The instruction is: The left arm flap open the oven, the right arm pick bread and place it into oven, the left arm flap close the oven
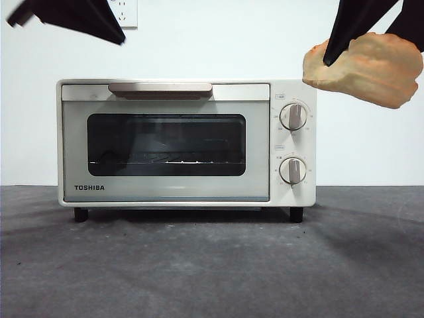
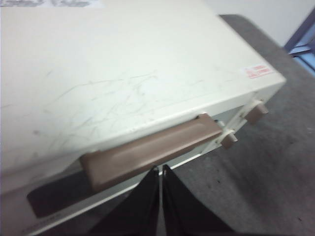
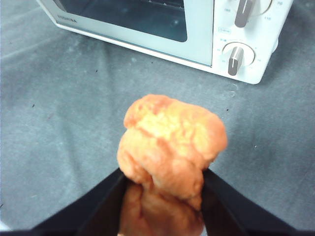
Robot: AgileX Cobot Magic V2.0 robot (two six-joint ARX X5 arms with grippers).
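The cream TOSHIBA oven (image 1: 179,191) stands on the table with its door closed and the beige handle (image 1: 160,89) along the top of the door. My left gripper (image 1: 119,36) hangs above the oven's left top corner. In the left wrist view it (image 2: 160,171) is shut and empty, with its tips close in front of the handle (image 2: 152,150). My right gripper (image 1: 371,40) is up at the right, beside the oven's top right corner, shut on the golden-orange bread (image 1: 371,69). The right wrist view shows the bread (image 3: 172,142) between the fingers (image 3: 221,196), held above the mat in front of the oven (image 3: 197,44).
Two grey knobs (image 1: 293,116) (image 1: 293,170) sit on the oven's right panel. A dark grey mat (image 1: 212,265) covers the table in front of the oven. A wall socket (image 1: 127,12) is on the white wall behind.
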